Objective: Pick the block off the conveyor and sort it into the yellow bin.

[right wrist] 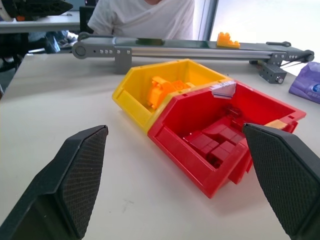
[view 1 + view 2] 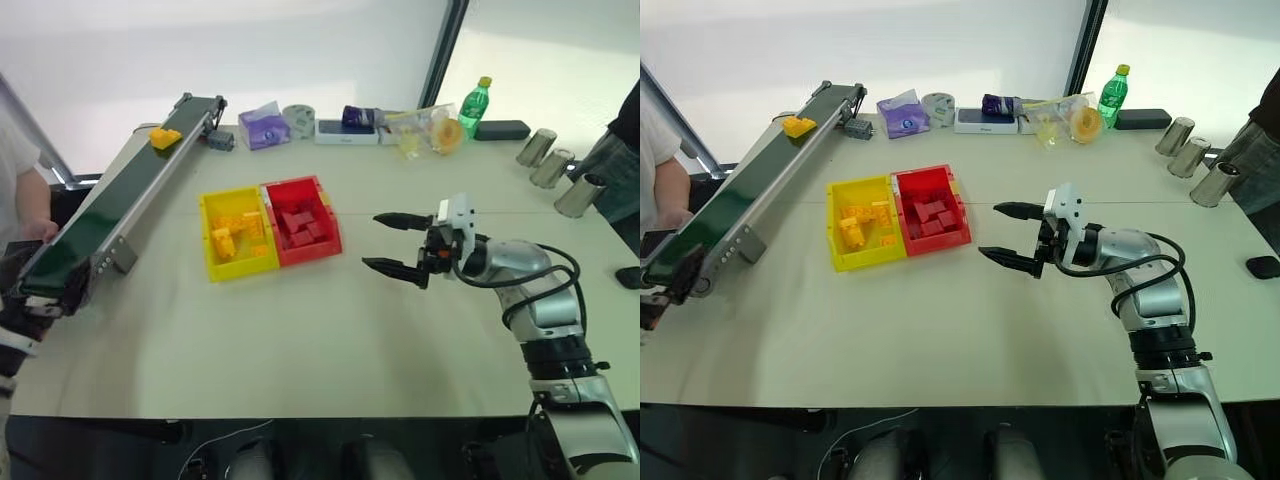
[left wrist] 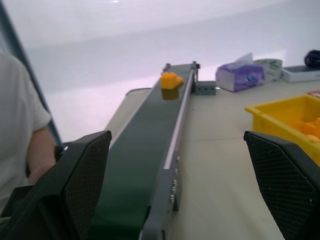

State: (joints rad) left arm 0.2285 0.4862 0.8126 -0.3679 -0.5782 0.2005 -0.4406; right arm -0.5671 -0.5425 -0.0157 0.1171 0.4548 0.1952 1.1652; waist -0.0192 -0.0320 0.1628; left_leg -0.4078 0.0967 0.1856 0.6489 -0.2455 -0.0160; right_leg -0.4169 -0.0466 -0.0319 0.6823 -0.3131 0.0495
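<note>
Both pincers stand apart and hold nothing: the right gripper point(image 2: 388, 242) hangs over the table point(image 2: 300, 340) just beside the red bin point(image 2: 301, 222), and the left gripper point(image 3: 177, 185) looks along the conveyor point(image 2: 110, 210) from its near end. On the far end of the green belt lies the block point(image 2: 164, 137), well apart from both. Yellow bricks are piled in the yellow bin point(image 2: 210, 262), which touches the red bin, where red bricks lie.

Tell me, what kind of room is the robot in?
Probably a lab or test room. A small conveyor carries a toy block along a table, beside a yellow bin and a red bin for sorting.
</note>
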